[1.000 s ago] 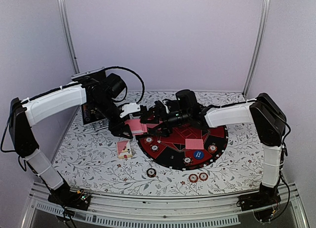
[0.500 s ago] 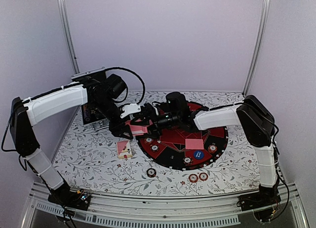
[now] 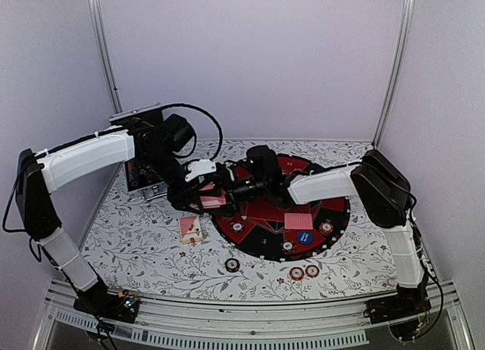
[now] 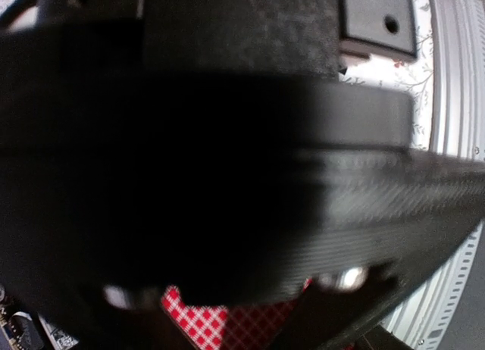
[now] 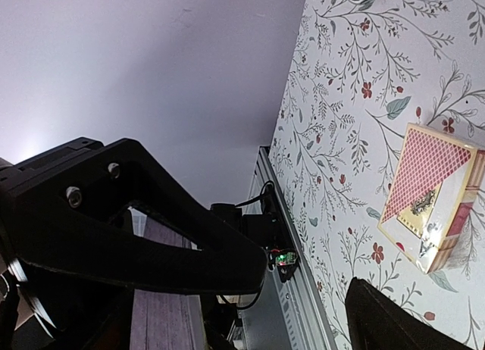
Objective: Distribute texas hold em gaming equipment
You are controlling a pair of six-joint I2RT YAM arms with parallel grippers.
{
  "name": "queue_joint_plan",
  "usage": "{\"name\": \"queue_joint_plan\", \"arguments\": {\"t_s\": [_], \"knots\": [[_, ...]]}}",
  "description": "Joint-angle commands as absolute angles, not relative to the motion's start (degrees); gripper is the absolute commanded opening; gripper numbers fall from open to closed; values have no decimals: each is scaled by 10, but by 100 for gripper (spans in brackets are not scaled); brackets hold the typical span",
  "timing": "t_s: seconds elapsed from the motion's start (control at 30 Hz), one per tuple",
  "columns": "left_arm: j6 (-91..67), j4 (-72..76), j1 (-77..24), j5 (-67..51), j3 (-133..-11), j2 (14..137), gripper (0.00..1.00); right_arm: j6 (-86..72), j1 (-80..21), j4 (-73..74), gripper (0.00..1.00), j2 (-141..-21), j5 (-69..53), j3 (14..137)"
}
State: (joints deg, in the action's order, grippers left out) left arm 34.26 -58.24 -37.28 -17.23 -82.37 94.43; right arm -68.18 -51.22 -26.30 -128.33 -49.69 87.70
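Top view: my two arms meet over the left rim of the round mat (image 3: 337,214).
Left pincer (image 3: 201,200): clamped tight on the cards (image 3: 215,202), pink backs up.
Right pincer (image 3: 227,188): wide, with nothing between its fingers (image 5: 136,236). It sits just right of my left pincer with its tip at the cards. I cannot tell whether it touches them.
Left wrist view: almost wholly blocked by a black body close to the lens. A strip of red-checked card back shows at the bottom edge.
Deck box (image 5: 432,206): flat on the desk (image 3: 129,251), near my left pincer on the side toward my bases. It lies off the mat, and my right wrist camera looks past the open fingers at it.
Single card (image 3: 298,220): back up on the mat, well to the right of both pincers.
Blue disc (image 3: 305,236): on the mat, just beside the single card on its near side.
Mat chips (image 3: 237,227): three, spread along the mat's near edge. One is near my pincers and two are farther right.
Desk chips (image 3: 232,264): three off the mat, well apart from both pincers on the near side. Two of them touch each other.
Case (image 3: 140,176): at the desk's far left, behind my left arm.
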Motion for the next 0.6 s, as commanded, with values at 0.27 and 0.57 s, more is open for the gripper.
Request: {"name": "queue_joint_plan", "arguments": {"t_s": [0.27, 0.57], "knots": [[341, -574, -374, -183, -835, 942, 0, -723, -515, -328, 79, -1299, -504, 867], [341, -575, -374, -183, -834, 938, 0, -737, -503, -349, 77, -1287, -498, 830]]}}
